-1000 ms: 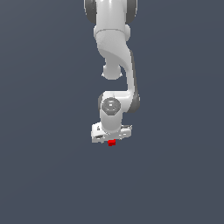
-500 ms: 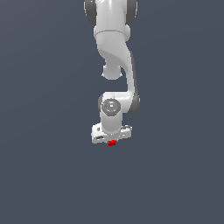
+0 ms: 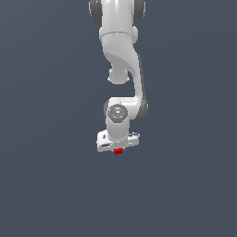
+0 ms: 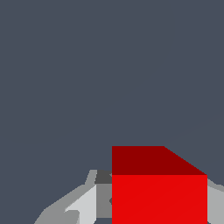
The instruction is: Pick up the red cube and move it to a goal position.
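The red cube (image 3: 118, 151) shows in the exterior view as a tiny bright red block just under the white gripper (image 3: 117, 147), at the end of the white arm. In the wrist view the red cube (image 4: 159, 192) is large and close. It sits between the two fingers, with a grey finger (image 4: 87, 204) against one side and the other finger's edge against the opposite side. The gripper (image 4: 153, 208) is shut on the cube. The cube's lower part is cut off by the wrist frame edge.
A plain dark grey surface (image 3: 51, 185) fills the scene around the arm. The arm's links (image 3: 121, 51) reach in from the top of the exterior view. No other objects show.
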Controlling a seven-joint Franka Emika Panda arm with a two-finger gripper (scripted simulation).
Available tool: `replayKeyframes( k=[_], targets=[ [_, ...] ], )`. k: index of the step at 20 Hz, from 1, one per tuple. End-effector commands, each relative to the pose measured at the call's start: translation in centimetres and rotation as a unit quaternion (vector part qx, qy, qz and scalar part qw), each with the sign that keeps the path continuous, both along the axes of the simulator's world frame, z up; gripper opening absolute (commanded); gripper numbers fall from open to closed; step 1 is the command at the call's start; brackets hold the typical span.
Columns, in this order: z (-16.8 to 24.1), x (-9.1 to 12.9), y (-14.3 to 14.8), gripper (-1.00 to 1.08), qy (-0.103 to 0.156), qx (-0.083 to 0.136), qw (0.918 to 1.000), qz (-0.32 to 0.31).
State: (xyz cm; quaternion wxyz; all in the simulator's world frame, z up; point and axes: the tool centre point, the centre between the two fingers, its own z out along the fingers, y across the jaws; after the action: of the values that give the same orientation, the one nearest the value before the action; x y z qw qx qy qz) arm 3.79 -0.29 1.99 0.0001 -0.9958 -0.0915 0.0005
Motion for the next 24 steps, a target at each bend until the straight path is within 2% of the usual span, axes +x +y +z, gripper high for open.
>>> replayKeyframes(
  k=[1, 7, 12, 24],
  targets=[
    [0.2, 0.0, 0.0, -1.00, 0.000, 0.000, 1.0000, 0.000],
    [2.1, -0.3, 0.0, -1.00, 0.000, 0.000, 1.0000, 0.000],
    [5.3, -0.7, 0.0, -1.00, 0.000, 0.000, 1.0000, 0.000],
    [18.5, -2.4, 0.1, -1.00, 0.000, 0.000, 1.0000, 0.000]
  ],
)
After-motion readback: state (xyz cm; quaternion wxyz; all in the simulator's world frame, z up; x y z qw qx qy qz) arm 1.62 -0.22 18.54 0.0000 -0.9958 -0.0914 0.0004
